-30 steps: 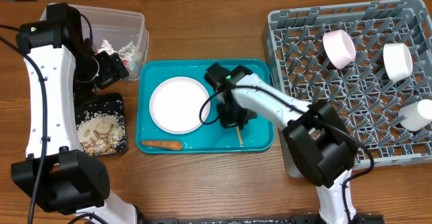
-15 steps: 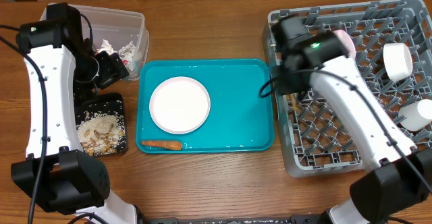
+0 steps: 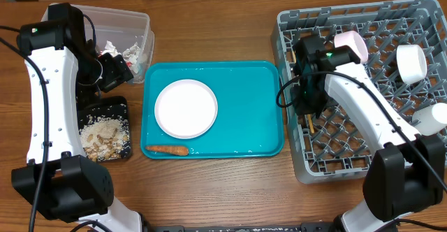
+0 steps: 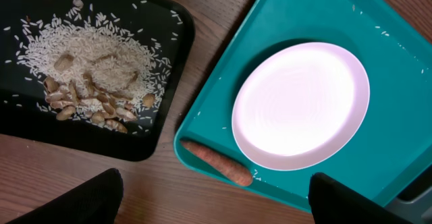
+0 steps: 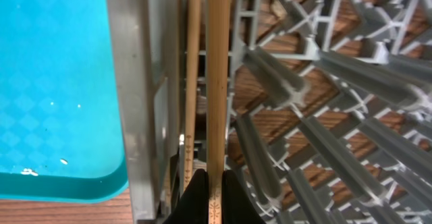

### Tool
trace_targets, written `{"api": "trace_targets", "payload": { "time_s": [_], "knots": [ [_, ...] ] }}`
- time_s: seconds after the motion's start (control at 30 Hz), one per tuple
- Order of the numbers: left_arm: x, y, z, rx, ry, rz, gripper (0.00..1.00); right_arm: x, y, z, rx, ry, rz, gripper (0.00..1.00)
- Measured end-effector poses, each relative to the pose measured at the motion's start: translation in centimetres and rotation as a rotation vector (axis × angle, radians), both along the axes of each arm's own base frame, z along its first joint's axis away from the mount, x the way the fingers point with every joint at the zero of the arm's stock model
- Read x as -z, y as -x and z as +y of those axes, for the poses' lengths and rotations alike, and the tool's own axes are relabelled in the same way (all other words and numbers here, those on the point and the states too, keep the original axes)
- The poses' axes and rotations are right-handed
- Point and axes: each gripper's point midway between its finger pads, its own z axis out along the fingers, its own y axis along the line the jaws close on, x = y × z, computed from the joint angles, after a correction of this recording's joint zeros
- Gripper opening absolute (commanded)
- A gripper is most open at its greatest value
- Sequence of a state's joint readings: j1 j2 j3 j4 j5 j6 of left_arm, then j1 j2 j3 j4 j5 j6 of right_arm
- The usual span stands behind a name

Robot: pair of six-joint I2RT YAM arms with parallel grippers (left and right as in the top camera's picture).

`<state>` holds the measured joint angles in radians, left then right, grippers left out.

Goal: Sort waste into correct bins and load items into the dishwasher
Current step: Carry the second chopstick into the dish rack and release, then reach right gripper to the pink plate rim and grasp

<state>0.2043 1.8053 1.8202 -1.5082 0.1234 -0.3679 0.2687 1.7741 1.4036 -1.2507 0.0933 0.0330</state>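
R fingers pinched on the chopsticks. The nearer stick sits right between the pads; the 2nd runs parallel just beside it on the left, and I can't tell if it's clamped too. The sticks hang w/ their length down into the dish rack, inside its left wall, next to the teal tray. In overhead the R arm reaches over the rack's left side, and a bit of stick shows below the gripper among the pegs.

L fingers spread wide, holding nothing. They hover above the gap between the black tray and the teal tray, near the clear tub.

Plate lies flat on the left half of the teal tray. The carrot piece lies in the tray's front-left corner, just beside the plate – in L wrist view it looks to touch the rim or nearly so. Food scraps, rice & nut-like bits, are spread in the black tray. Red-silver wrapper and foil ball sit side by side in the tub.

In the rack: pinkish bowl tilted near the back-center, white bowl to its right, cup at the right edge. All of it is on the wood tabletop.
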Motion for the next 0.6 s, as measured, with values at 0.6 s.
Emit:
{"api": "trace_targets", "payload": {
  "time_s": [0.6],
  "knots": [
    [0.0, 0.0, 0.0, 0.0, 0.0, 0.0, 0.9, -9.5, -6.1, 7.5, -0.038, -0.319, -0.339, 0.39]
  ]
}}
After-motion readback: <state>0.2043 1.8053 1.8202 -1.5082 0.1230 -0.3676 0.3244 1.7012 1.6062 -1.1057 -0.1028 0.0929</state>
